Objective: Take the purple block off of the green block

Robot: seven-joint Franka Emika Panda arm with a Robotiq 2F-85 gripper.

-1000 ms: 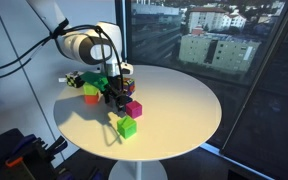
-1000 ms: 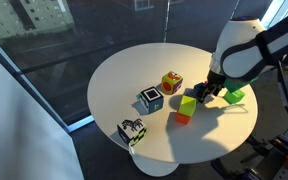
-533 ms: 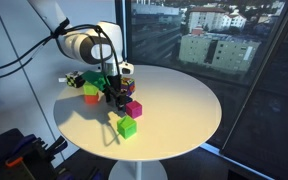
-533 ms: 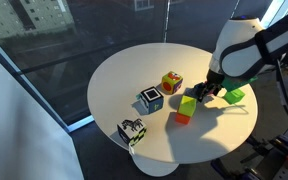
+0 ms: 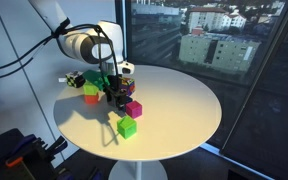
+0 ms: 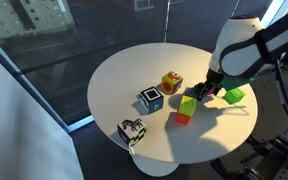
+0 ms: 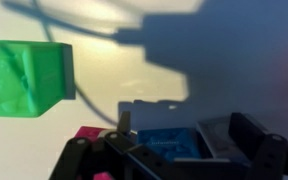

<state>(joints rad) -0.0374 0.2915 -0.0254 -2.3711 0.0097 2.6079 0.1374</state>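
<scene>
The purple block (image 5: 133,108) sits on the white table (image 5: 179,105), beside my gripper (image 5: 115,97). The green block (image 5: 128,127) lies apart from it, nearer the table's front edge, with nothing on top. In the wrist view the green block (image 7: 24,78) is at the left, and only a sliver of the purple block (image 7: 87,132) shows behind my left finger. My gripper (image 7: 179,125) has its jaws spread, with a dark blue block (image 7: 167,143) showing between them. In an exterior view the green block (image 6: 234,95) is next to my gripper (image 6: 206,96), which hides the purple block.
A yellow-green block joined to an orange one (image 6: 186,108) stands by the gripper and also shows from the other side (image 5: 91,93). Three patterned cubes (image 6: 149,100) (image 6: 171,82) (image 6: 132,131) lie on the round table. A window wall is close behind.
</scene>
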